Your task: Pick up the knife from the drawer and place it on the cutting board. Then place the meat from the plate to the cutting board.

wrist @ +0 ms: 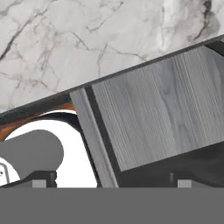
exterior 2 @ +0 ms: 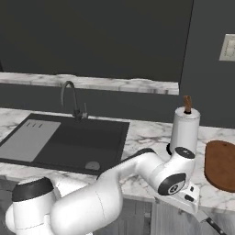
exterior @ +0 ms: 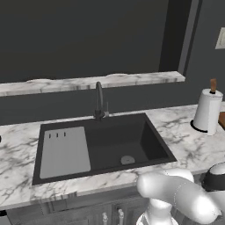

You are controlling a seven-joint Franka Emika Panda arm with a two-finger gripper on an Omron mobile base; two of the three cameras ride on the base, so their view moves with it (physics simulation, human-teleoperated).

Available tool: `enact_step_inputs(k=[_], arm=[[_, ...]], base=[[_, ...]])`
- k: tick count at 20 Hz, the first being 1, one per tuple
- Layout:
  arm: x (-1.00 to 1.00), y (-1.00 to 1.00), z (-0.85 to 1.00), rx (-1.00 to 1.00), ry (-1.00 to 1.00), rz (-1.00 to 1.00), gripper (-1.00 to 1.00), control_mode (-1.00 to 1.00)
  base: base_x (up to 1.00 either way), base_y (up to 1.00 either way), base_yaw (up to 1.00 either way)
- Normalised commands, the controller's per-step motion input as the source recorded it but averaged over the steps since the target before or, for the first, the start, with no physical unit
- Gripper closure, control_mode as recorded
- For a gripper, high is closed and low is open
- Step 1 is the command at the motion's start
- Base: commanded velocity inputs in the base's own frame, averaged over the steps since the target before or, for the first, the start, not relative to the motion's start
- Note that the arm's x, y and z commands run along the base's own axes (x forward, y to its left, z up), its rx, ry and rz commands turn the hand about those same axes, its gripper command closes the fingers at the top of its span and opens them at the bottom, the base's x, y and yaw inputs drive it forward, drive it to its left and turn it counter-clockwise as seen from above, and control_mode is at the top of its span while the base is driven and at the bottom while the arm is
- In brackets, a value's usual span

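Right base view: white arm [exterior 2: 137, 176] folds low across the near counter edge, with the hand pointing down in front of the cabinets at the lower right. The gripper [wrist: 111, 178] shows in the hand view as two dark finger tips [wrist: 39, 178] set far apart at the bottom, so the jaws are spread wide with nothing between them. Cutting board [exterior 2: 221, 165], reddish-brown with a rounded outline, lies flat on the marble counter [exterior 2: 147, 133] at the far right, just right of the paper towel roll [exterior 2: 185, 131] on its wooden spindle. A dark slim tip [exterior 2: 212, 225] pokes out below the hand at the lower right; can't tell if it is the knife or a finger. In the hand view, the grey weathered-wood panel [wrist: 162, 105] sits under the marble counter edge; can't tell whether it's the drawer front or a cabinet door. Left of that panel there is a white and grey rounded shape with a brown rim, unclear what. Left base view: dark sink [exterior: 114, 145] is set in the counter, with the grey ribbed drainboard [exterior: 63, 151] in its left half and the faucet [exterior: 100, 103] behind it; the towel roll stands at the right.
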Motion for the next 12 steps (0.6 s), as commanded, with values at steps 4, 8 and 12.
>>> enact_step_inputs(k=[4, 8, 12], arm=[[0.00, -0.62, -0.73, 0.12, 0.05, 0.00, -1.00, -1.00], [0.00, -0.65, -0.56, 0.10, 0.02, 0.00, -1.00, -1.00], [-0.01, -0.45, -0.35, 0.02, 0.03, 0.00, -1.00, -1.00]], base=[[0.00, 0.00, 0.00], [0.00, 0.00, 0.00], [0.00, 0.00, 0.00]])
